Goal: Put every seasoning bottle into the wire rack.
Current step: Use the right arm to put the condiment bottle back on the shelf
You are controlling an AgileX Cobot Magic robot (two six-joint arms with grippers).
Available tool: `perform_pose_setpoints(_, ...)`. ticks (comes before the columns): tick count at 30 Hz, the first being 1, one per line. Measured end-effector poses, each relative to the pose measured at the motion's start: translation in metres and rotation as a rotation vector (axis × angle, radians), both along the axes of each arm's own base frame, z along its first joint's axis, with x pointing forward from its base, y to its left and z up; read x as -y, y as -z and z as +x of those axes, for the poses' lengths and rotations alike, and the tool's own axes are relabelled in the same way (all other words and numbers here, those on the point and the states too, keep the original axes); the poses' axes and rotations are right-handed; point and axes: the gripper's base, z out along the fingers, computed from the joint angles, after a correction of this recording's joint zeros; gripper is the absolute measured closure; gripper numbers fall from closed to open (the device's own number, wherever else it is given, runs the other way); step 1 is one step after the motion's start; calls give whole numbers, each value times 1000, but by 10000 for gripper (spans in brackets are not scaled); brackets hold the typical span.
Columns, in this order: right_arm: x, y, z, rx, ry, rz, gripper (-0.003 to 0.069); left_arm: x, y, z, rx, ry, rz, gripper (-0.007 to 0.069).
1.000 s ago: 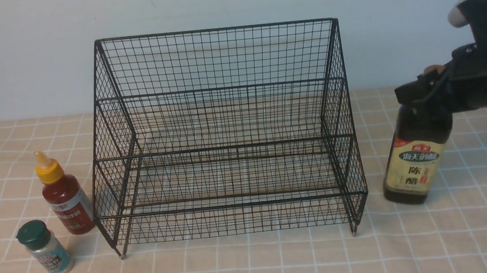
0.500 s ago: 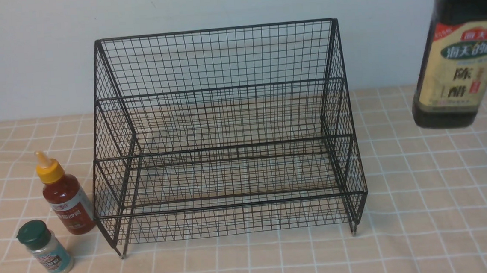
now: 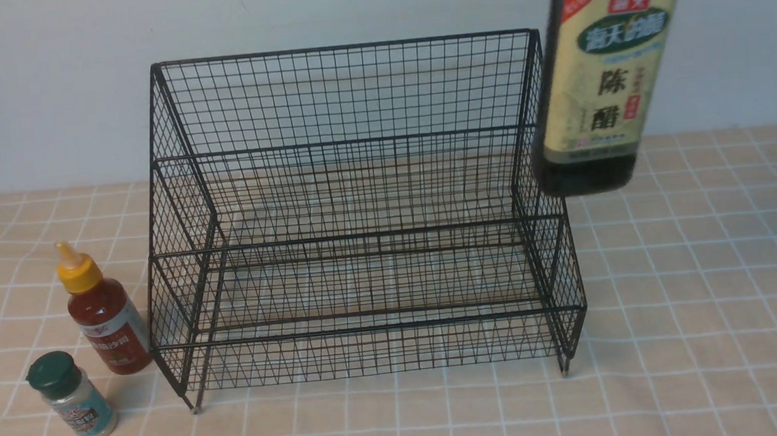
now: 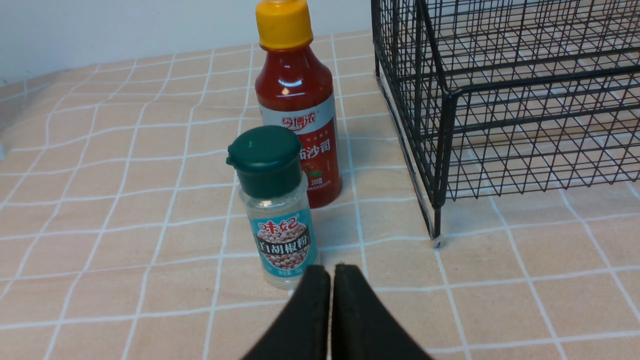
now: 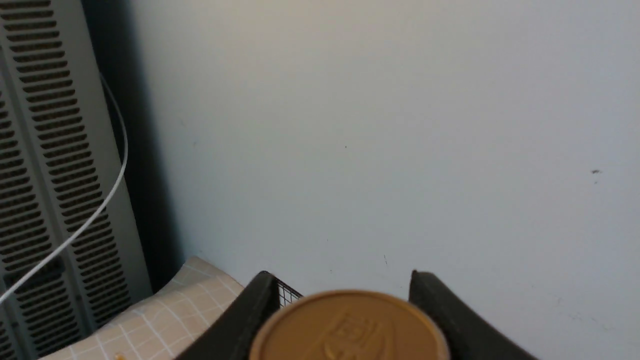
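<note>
The tall dark vinegar bottle (image 3: 601,87) with the cream label hangs in the air, upright, over the wire rack's (image 3: 361,213) right top corner. Its top runs out of the front view. In the right wrist view its gold cap (image 5: 347,327) sits between the fingers of my right gripper (image 5: 341,275), which is shut on the bottle's neck. The red sauce bottle (image 3: 104,313) and the green-lidded shaker (image 3: 73,397) stand on the cloth left of the rack. My left gripper (image 4: 330,272) is shut and empty, just in front of the shaker (image 4: 275,200), with the red bottle (image 4: 297,110) behind it.
A beige checked cloth (image 3: 711,332) covers the table, and a pale wall stands close behind the rack. The rack's near left leg (image 4: 436,235) stands a little to the side of the shaker. A grey vented panel (image 5: 45,175) with a white cable shows beyond the table's far left.
The vinegar bottle has risen off the table at the right and travelled left, up to the rack's right top corner. The left arm and the two small bottles have not moved.
</note>
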Motion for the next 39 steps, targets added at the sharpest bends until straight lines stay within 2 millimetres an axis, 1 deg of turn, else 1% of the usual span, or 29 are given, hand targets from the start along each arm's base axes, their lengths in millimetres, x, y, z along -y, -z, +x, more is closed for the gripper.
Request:
perform_pose_setpoints(2, -14, 11, 12, -2, 30, -18, 347, 0, 0, 0, 0, 0, 0, 634)
perform_pose_setpoints(3, -16, 13, 13, -3, 27, -21, 347, 0, 0, 0, 0, 0, 0, 634)
perform_pose_setpoints(6, -29, 31, 32, -42, 86, -22, 347, 0, 0, 0, 0, 0, 0, 634)
perform_pose_setpoints(10, -38, 55, 53, -91, 117, -35, 347, 0, 0, 0, 0, 0, 0, 634)
perform_pose_setpoints(13, -41, 67, 61, -109, 113, -48, 347, 0, 0, 0, 0, 0, 0, 634)
perform_pose_setpoints(16, -47, 85, 71, -134, 93, -79, 347, 0, 0, 0, 0, 0, 0, 634)
perform_pose_setpoints(17, -47, 86, 72, -137, 89, -81, 347, 0, 0, 0, 0, 0, 0, 634)
perform_pose_setpoints(18, -51, 94, 75, -150, 59, -97, 347, 0, 0, 0, 0, 0, 0, 634)
perform_pose_setpoints(19, -51, 96, 75, -152, 51, -102, 347, 0, 0, 0, 0, 0, 0, 634)
perform_pose_setpoints(23, -59, 114, 77, -172, -41, -180, 347, 0, 0, 0, 0, 0, 0, 634)
perform_pose_setpoints(32, -63, 143, 85, -270, -67, -255, 347, 0, 0, 0, 0, 0, 0, 634)
perform_pose_setpoints(39, -63, 144, 85, -271, -69, -268, 347, 0, 0, 0, 0, 0, 0, 634)
